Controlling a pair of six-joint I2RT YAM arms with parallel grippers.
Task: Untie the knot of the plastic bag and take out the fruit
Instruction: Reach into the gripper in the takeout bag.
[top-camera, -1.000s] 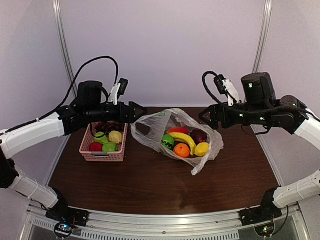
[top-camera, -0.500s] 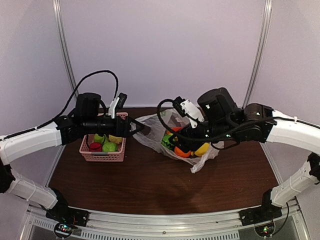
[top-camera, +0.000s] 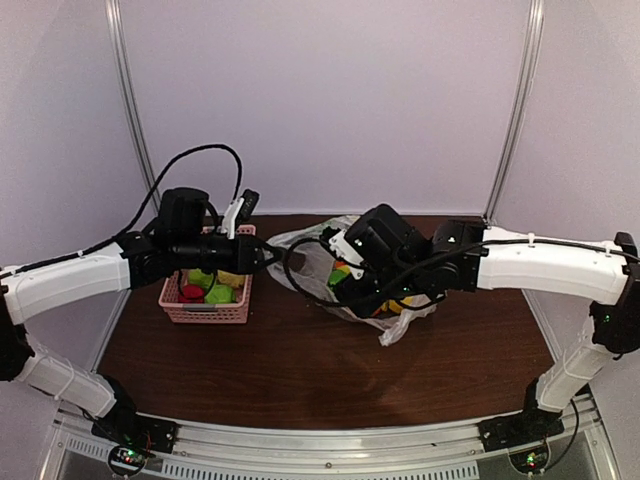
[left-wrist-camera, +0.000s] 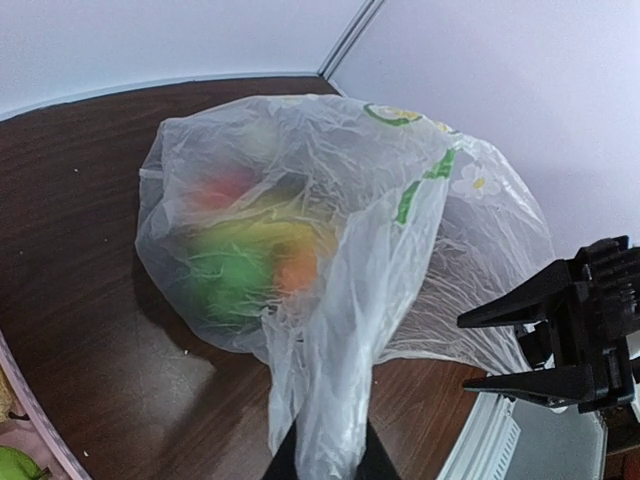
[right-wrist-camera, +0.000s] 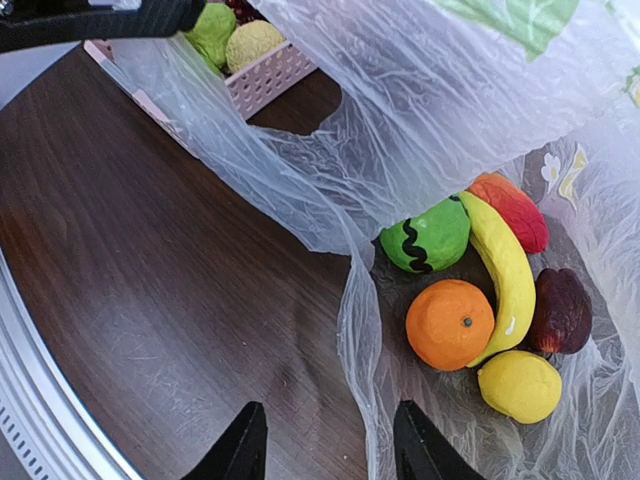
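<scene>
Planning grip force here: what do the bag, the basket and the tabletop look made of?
The plastic bag: thin clear film, crinkled, glossy, fruit visible through it. The basket: likely rigid pink plastic, moulded slots. The tabletop: dark wood grain, slight sheen; veneer or laminate, can't tell.

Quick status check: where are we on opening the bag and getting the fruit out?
Done: the plastic bag looks untied, its mouth gaping open. In hand: the left gripper pinches a bunch of its film, and the right gripper is closing astride the mouth's edge. Left: the fruit all lies inside the bag; none is out yet.
</scene>
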